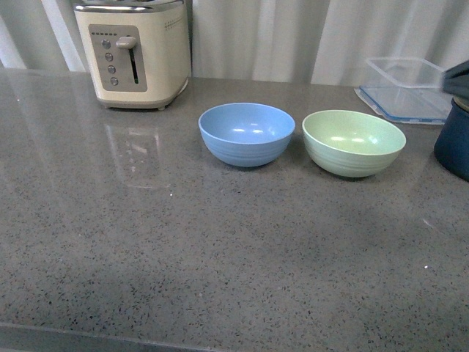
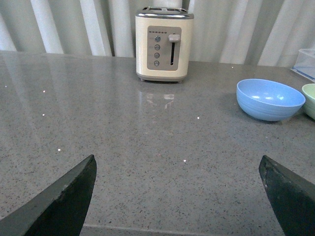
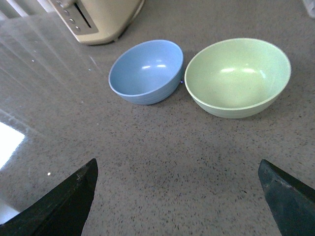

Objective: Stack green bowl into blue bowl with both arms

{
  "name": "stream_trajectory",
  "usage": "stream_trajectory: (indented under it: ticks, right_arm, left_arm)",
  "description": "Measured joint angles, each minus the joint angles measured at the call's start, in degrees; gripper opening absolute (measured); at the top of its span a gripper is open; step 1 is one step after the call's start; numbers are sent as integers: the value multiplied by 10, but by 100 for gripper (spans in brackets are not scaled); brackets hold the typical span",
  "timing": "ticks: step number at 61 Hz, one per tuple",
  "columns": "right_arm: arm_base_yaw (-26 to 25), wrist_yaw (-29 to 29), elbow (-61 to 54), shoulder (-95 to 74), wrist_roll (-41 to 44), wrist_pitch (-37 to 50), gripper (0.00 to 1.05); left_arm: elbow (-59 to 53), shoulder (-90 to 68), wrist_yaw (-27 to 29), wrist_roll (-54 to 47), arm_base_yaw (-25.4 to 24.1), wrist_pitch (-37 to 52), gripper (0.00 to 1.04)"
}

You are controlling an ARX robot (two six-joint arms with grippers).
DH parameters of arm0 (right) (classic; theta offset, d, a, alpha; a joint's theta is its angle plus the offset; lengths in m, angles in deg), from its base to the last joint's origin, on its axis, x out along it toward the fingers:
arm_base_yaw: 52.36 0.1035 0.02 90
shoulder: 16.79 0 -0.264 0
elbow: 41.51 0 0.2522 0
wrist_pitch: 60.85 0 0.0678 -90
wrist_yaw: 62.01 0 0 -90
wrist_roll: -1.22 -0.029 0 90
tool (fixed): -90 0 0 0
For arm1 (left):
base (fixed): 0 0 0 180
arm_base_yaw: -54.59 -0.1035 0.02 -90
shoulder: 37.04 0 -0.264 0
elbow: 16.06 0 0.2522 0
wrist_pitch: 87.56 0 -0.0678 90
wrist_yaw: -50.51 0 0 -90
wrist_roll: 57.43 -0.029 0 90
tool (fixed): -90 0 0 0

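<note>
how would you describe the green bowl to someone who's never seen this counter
Find the cream toaster at the back left of the grey counter; two bowls sit to its right. The green bowl is the farther one, between the blue bowl and a dark navy pot. Its pale mint colour separates it from its sky-blue neighbour.

front: facing forward over the countertop (image 1: 146, 257) | left wrist: looking low toward the toaster (image 2: 164, 44), far | right wrist: looking down, nearest | all sharing the blue bowl (image 1: 246, 133)
</note>
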Motion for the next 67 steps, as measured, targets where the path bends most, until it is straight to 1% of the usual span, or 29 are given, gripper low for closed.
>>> stream_trajectory:
  ticks: [8,12,24,29,43,67]
  right_arm:
    - [1,-28,103,-141,-13,-26,95]
    - [-3,-56,158,-209,-18,-40,95]
    - [-16,-110,264,-331,-16,-70,95]
    - [-22,-124,297,-364,-16,-80,95]
    - [-41,-156,364,-429,-14,-98,95]
    - [-56,-185,425,-491,-9,-118,95]
  left_arm:
    - [0,0,0,0,0,0,98]
    - [0,0,0,0,0,0,98]
    - [0,0,0,0,0,0,98]
    - [0,0,0,0,0,0,98]
    - [0,0,0,0,0,0,98]
    - [0,0,0,0,0,0,98]
